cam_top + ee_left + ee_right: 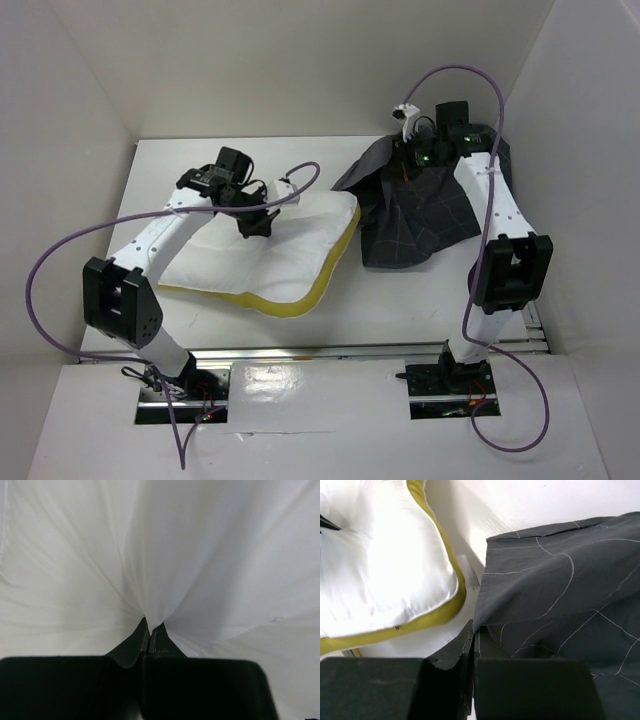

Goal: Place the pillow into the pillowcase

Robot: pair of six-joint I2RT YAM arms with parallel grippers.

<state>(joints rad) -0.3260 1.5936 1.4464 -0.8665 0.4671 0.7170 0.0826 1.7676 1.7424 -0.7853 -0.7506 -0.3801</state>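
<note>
Two grips: I see the left end effector (150, 631) pinched on a fold of the pillow (275, 262), the right end effector (474, 631) clamped on the pillowcase (425, 215) hem; both fabrics are adjacent.

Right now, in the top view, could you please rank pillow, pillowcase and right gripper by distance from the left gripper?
1. The pillow, pinched by the left gripper itself.
2. The pillowcase, lying to the right.
3. The right gripper, farther right, holding the pillowcase's raised edge.

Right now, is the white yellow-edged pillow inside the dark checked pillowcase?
Outside: the white yellow-edged pillow is uncovered beside the dark checked pillowcase.
</note>
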